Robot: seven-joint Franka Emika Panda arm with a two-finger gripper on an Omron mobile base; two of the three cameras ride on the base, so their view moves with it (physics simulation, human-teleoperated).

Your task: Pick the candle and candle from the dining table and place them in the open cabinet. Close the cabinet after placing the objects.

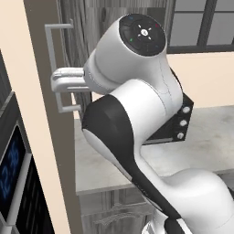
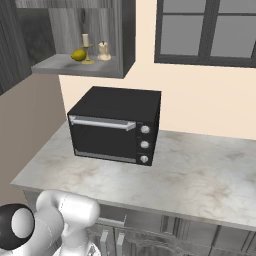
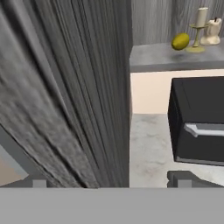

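Both candles [image 2: 95,50] are set in the cabinet [image 2: 80,67]; its door [image 3: 65,96] is left unclosed, the pincer [image 3: 109,181] released and empty

Even, soft rendered light; faint shadows; hand view's near cabinet door [image 3: 65,96] blurred

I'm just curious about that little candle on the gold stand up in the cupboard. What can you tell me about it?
The thin candle is a short cream stick standing upright on a slim gold stemmed holder with a round foot. It sits on the grey shelf of the open cabinet, between a small yellow lemon and a squat cream candle. Nothing grips it.
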